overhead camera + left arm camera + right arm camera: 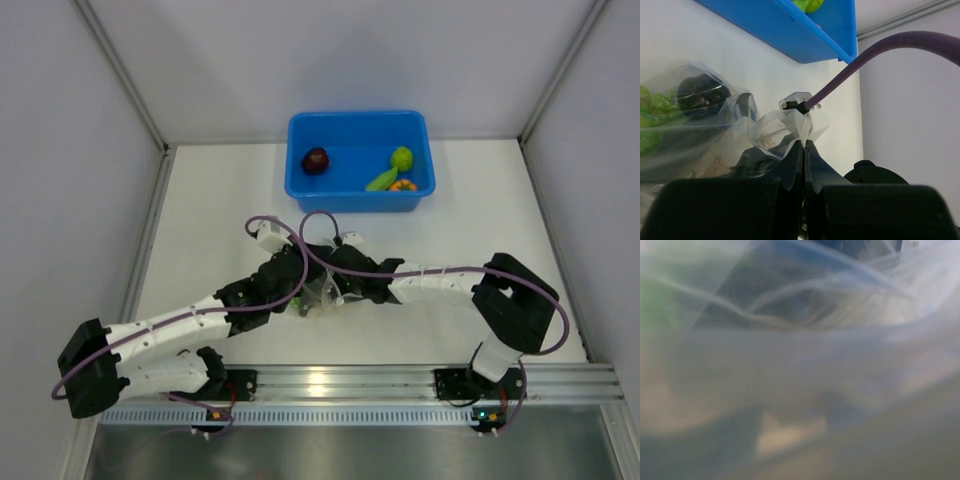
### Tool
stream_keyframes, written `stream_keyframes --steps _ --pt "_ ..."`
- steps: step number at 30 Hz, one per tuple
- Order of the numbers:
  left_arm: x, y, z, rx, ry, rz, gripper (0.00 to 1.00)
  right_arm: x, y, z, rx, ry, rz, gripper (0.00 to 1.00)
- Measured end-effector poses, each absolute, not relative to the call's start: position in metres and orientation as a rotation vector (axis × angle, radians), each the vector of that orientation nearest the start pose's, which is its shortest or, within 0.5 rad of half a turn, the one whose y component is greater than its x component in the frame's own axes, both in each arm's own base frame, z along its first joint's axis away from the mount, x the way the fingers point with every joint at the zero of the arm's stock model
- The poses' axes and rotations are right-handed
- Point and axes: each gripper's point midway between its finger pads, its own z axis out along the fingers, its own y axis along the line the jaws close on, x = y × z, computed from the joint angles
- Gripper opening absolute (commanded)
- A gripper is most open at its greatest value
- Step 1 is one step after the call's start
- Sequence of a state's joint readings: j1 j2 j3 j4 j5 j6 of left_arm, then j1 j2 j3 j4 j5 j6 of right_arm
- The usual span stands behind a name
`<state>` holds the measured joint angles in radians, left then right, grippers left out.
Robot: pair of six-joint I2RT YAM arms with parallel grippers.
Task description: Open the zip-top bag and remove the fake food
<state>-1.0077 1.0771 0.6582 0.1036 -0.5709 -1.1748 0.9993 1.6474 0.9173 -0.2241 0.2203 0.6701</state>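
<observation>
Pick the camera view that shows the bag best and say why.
Left wrist. The bag is sharp and close, its clear film pinched by the left gripper, with green food visible inside. The top view shows only a small sliver of it, the rest hidden. The right wrist shows only blurred plastic filling the frame.

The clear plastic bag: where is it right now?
In the top view the zip-top bag is in the middle of the table, on the near side of the blue bin. The left gripper pinches its edge.
</observation>
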Motion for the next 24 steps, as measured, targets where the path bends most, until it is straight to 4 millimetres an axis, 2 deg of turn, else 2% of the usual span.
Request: stream_keyframes --steps 3,8,13,24 --pt "0.250 -0.278 0.211 -0.566 1.867 -0.972 0.00 0.218 0.313 0.035 -0.331 2.514 0.405 0.42" --pt "0.250 -0.278 0.212 -0.568 1.864 -0.971 0.00 0.219 0.313 0.047 -0.333 2.490 0.424 0.42" --pt "0.250 -0.276 0.209 -0.573 1.861 -0.964 0.00 0.221 0.313 0.085 -0.318 2.411 0.496 0.42" --pt "0.250 -0.269 0.208 -0.583 1.848 -0.954 0.00 0.219 0.293 0.169 -0.326 2.253 0.553 0.42"
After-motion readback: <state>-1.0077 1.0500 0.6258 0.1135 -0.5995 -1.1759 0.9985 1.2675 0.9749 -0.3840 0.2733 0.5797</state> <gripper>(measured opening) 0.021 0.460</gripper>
